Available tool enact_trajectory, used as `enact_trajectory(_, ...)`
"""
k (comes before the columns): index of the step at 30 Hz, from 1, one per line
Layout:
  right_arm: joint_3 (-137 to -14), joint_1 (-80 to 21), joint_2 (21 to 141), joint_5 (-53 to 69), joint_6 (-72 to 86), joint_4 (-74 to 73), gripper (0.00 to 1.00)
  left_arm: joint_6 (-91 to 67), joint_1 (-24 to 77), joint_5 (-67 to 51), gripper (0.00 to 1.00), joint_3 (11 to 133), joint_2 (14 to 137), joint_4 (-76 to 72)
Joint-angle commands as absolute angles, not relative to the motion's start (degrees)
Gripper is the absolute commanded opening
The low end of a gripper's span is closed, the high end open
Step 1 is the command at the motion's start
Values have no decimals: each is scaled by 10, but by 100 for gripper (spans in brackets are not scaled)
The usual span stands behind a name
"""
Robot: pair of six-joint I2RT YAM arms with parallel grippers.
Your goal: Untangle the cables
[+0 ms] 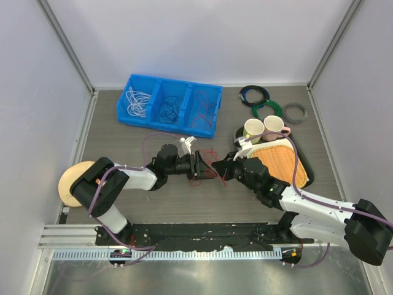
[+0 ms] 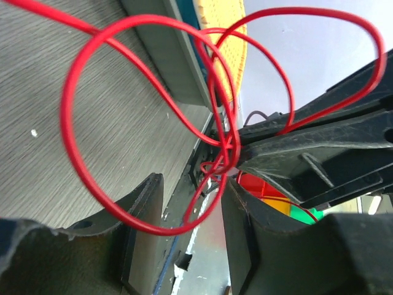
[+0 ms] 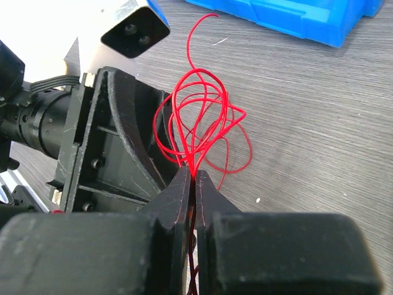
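The right tool (image 3: pixel 193 176) pinches the tangled red cable (image 2: pixel 225 146); the left tool (image 2: pixel 191 184) stands spread, a loop between its fingers.

— What colour is the strand up front?
— The red cable (image 3: pixel 199 123), plain and bright. My left pincer (image 2: pixel 193 184) and right pincer (image 3: pixel 192 178) are both matt black.
— And underneath?
— The table (image 1: pixel 153 196) is grey with a fine wood grain.
— The box at the back?
— The bin (image 1: pixel 153 123) is blue, with white cables (image 1: pixel 138 102), dark blue cables (image 1: pixel 167 112) and red cables (image 1: pixel 201 110) inside.
— To my right?
— An orange woven mat (image 1: pixel 279 161), a cream cup (image 1: pixel 253 129) and a pink cup (image 1: pixel 274 125).
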State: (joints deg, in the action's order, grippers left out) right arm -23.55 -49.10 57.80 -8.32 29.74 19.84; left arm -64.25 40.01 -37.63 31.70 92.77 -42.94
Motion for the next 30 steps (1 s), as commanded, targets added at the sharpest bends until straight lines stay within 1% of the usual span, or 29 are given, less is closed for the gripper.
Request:
enact_trajectory(1,-237,-490,571,-105,293,222,7,-661,402,-385,46,328,915,-496)
enact_trajectory(4,-235,-490,563,-101,290,207,7,-643,399,-344,46,325,888,-454)
enact_trajectory(8,-229,-490,549,-67,290,205,7,-615,388,-266,48,334,848,-375)
enact_trajectory(11,-229,-490,548,-32,301,217,7,-613,383,-246,49,338,833,-373)
enact_trajectory(14,-232,-490,551,-18,310,218,7,-613,381,-249,48,344,831,-382)
enact_trajectory(16,-231,-491,552,-12,312,223,7,-613,381,-256,43,350,837,-382)
enact_trajectory(18,-232,-490,555,-13,310,223,7,-616,377,-266,42,353,842,-395)
enact_trajectory(23,-236,-490,548,-45,314,197,7,-638,360,-297,43,328,831,-464)
enact_trajectory(30,-234,-490,546,-42,315,199,7,-635,356,-279,47,312,795,-464)
